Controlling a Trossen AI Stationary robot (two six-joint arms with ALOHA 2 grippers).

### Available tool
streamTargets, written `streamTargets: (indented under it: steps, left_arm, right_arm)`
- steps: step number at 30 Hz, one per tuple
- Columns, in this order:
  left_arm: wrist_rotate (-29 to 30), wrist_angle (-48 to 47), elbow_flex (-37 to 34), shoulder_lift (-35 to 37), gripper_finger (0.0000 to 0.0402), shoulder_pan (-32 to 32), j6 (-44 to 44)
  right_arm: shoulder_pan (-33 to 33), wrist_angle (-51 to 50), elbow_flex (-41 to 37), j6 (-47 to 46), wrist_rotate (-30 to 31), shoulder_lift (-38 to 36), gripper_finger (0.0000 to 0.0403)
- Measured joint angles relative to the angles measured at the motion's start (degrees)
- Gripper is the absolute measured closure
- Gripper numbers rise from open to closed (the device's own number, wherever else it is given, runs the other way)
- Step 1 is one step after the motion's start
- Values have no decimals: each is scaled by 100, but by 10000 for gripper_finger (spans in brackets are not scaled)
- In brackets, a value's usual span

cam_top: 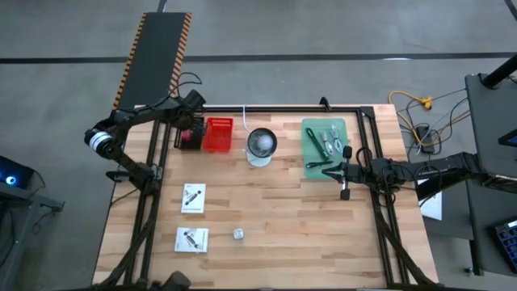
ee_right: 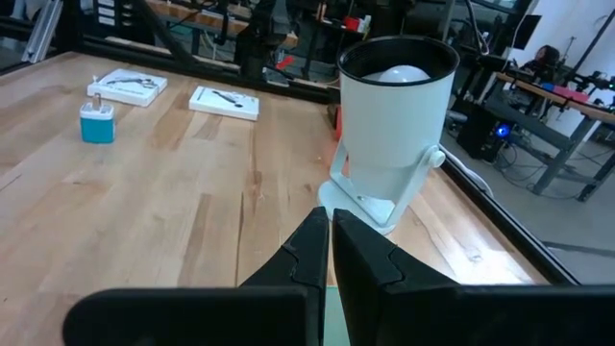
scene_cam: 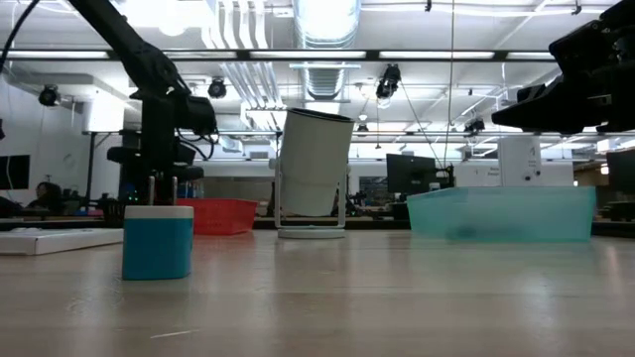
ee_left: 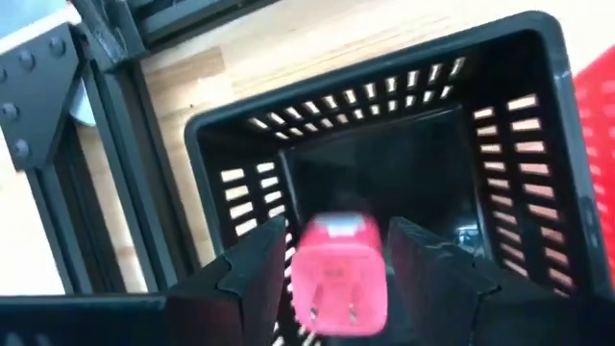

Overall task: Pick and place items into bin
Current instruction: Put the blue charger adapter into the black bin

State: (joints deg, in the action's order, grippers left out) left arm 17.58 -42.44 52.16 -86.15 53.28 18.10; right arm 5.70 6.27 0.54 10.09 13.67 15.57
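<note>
Over on the far left, the left gripper (ee_left: pixel 332 264) hangs above the black slatted bin (ee_left: pixel 500 144), which sits just beside the red basket (cam_top: pixel 217 133) at the back of the table. Between its fingers (ee_left: pixel 255 269) is a small red plug-like block (ee_left: pixel 338 274), poised over the bin's open mouth, which I take to be the drop. The jaws stand partly apart around it; from here I can't quite say whether they pinch it or have just let go.

Nearer the front, two white cards (cam_top: pixel 193 197) lie flat and well apart from the bins, with a small blue cube (scene_cam: pixel 158 241) resting near them, all waiting their turn.

In the middle stands the white tilted lamp-like cup (cam_top: pixel 261 145).

To the right, a green tray (cam_top: pixel 325 144) holds silvery metal pieces (cam_top: pixel 321 142). The right gripper (ee_right: pixel 330 252) waits just beside it, fingers pressed together, empty.
</note>
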Motion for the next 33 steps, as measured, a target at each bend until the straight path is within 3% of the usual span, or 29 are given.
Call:
streamTargets:
  steps: [8, 14, 18, 26, 33]
  left_arm:
    - [-13, -59, 42, 355, 229, -8, -532]
    - [-46, -58, 35, 1063, 229, -141, -542]
    - [-395, -47, -35, 1607, 229, -442, -608]
    - [-1849, -62, -327, 2437, 228, -1665, -652]
    - [-2246, 50, -361, 2607, 228, -3347, -368]
  right_arm:
    - [-1, 2, 0, 0, -1, 0, 394]
    - [-1, 0, 0, -2, 1, 0, 394]
    - [-1, -1, 0, -2, -1, 0, 394]
    - [-1, 1, 0, -2, -1, 0, 394]
    - [-1, 2, 0, -2, 1, 0, 394]
